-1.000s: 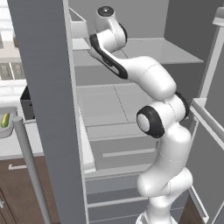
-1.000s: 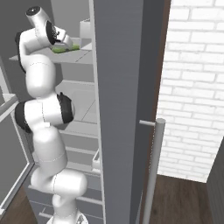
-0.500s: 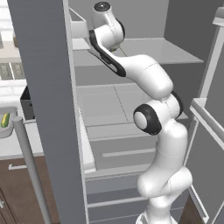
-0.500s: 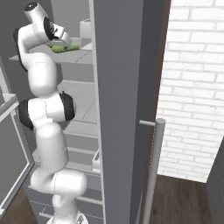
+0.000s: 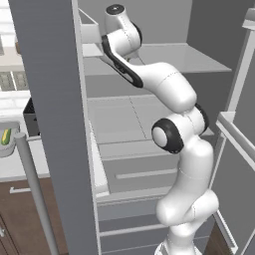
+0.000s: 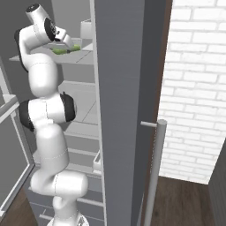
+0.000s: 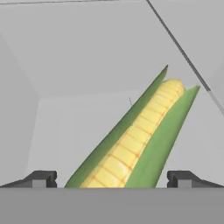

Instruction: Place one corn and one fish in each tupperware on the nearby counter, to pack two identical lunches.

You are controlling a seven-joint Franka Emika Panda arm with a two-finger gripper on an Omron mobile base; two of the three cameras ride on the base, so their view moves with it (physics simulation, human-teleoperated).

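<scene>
A corn cob point(image 7: 140, 135) in green husk lies on an upper shelf point(image 6: 81, 59) of the open fridge, tip pointing away from the hand. My gripper point(image 7: 112, 179) is open, and its two dark fingertips point(image 7: 41, 178) stand on either side of the cob's near end without touching it. From the right base view the same corn point(image 6: 66, 49) lies just beyond the hand. Far left, a grey tupperware point(image 5: 9, 148) on the pale counter point(image 5: 22, 167) holds another corn point(image 5: 5, 136). The fish is out of view.
The open fridge door point(image 5: 55, 124) with its long bar handle point(image 5: 32, 189) stands between the arm and the counter. A second door point(image 6: 123, 110) stands on the right beside a white brick wall point(image 6: 196, 88). Lower fridge shelves and drawers point(image 5: 134, 174) lie under the arm.
The hand has edged slightly further into the upper shelf toward the corn. The jaws have stayed open and the corn has not moved.
</scene>
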